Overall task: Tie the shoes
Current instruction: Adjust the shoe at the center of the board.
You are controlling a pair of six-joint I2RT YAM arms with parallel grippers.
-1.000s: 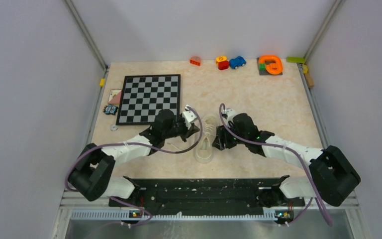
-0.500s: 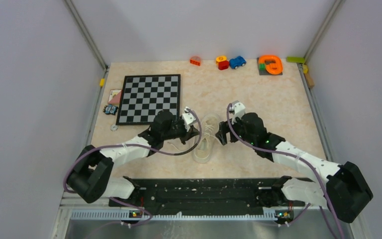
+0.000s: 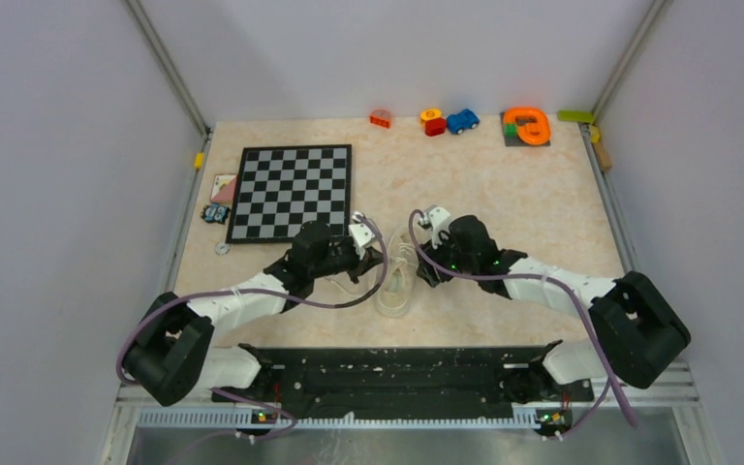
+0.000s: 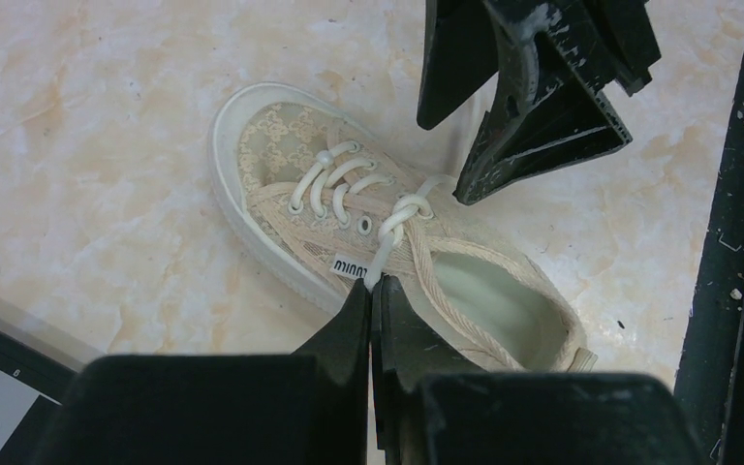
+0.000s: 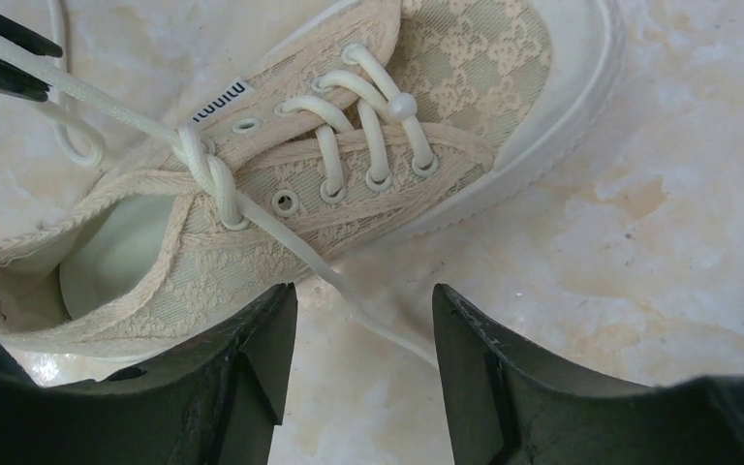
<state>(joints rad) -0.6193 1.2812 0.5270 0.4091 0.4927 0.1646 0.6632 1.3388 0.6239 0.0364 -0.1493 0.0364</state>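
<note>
A cream low-top shoe (image 3: 396,289) lies on the marble tabletop between my two arms, toe pointing away. Its white laces are crossed in a single twist (image 5: 211,179) over the tongue. My left gripper (image 4: 373,291) is shut on one lace end (image 4: 386,247), which runs taut from the twist. My right gripper (image 5: 363,300) hangs open low over the shoe's other side. The second lace (image 5: 291,237) trails from the twist down across the table between its fingers (image 5: 475,339), without being pinched. In the left wrist view the right gripper's black fingers (image 4: 533,97) hover just beyond the shoe (image 4: 281,145).
A chessboard (image 3: 291,191) lies at the back left of the shoe, with small cards (image 3: 221,189) beside it. Toy blocks and a blue car (image 3: 462,120) line the far edge, next to an orange piece (image 3: 528,126). A black rail (image 3: 387,373) runs along the near edge.
The right arm drew back to the right, then swung in left, close to the shoe, with its jaws open. The left gripper kept its hold on the lace and shifted slightly left.
</note>
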